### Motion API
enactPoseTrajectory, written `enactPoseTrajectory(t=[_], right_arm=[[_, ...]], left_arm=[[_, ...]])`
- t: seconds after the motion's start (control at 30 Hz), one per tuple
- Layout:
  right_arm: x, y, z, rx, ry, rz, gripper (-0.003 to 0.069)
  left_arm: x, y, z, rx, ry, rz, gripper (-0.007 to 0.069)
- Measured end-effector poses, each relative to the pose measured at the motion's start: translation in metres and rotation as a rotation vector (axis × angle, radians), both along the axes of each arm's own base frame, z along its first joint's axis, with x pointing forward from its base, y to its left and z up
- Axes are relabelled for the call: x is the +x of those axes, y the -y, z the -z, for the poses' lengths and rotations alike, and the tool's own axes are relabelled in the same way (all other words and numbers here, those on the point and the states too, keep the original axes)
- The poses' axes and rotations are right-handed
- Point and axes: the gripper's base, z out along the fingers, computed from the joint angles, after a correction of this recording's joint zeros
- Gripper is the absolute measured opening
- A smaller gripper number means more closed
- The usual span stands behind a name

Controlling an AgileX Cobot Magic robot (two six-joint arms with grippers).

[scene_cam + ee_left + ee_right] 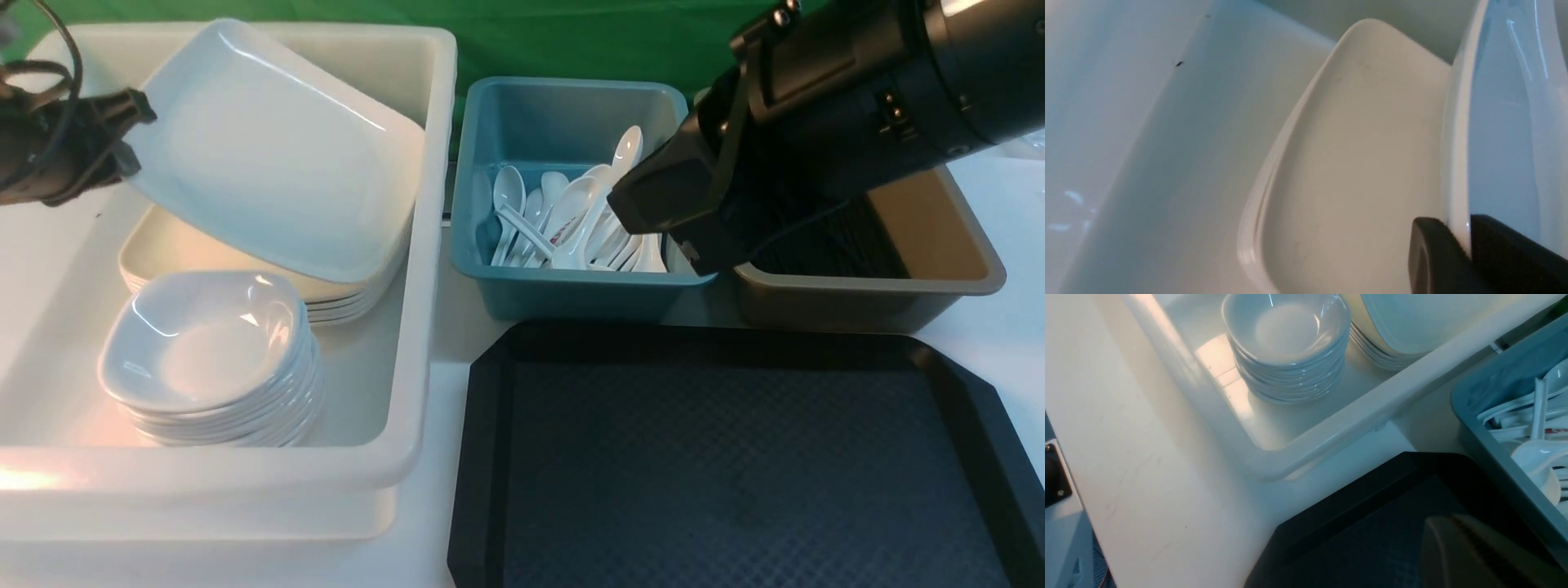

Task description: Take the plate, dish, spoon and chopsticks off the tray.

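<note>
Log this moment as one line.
left gripper: holding plate tilted over plate stack in white bin | tray: bare

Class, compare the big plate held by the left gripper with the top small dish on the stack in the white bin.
The plate is wide and shallow; the small dish is much smaller and deeper. The plate hangs tilted, its edge pinched in the left gripper; the dish sits level on its stack. Both are glossy white with rounded corners.

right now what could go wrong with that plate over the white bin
The plate hangs tilted from the left tool, pinched only at its rim, so it could slip and strike the stacked plates below. If released this steeply, it may slide toward the stacked dishes.
</note>
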Motion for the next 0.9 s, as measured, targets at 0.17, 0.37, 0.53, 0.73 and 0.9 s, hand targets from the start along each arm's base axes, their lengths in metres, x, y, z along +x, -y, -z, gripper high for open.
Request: enactPoseTrajectory(t=[0.17, 0.37, 0.53, 0.73, 0.9], right_arm=[[0.0, 0.0, 0.0, -0.003, -0.003, -0.001, 0.0022], [-0.001, 0.0, 0.001, -0.007, -0.016, 0.002, 0.0022], [-0.002, 0.001, 0.002, -0.016, -0.039, 0.004, 0.0022], [-0.004, 0.005, -0.005, -0.013, -0.017, 0.02, 0.0022], [-0.006, 0.017, -0.031, -0.009, 0.058, 0.111, 0.0022]], left_arm=[[-0.004, -0.003, 0.004, 0.06, -0.061, 0.009, 0.0153], [-0.004, -0.005, 0.004, 0.119, -0.071, 0.028, 0.0284], [-0.004, -0.006, 0.004, 0.14, -0.073, 0.034, 0.0339], [-0.011, -0.004, -0.017, 0.165, -0.045, 0.056, 0.0277], [-0.022, 0.013, -0.063, 0.238, 0.021, 0.164, 0.0079]])
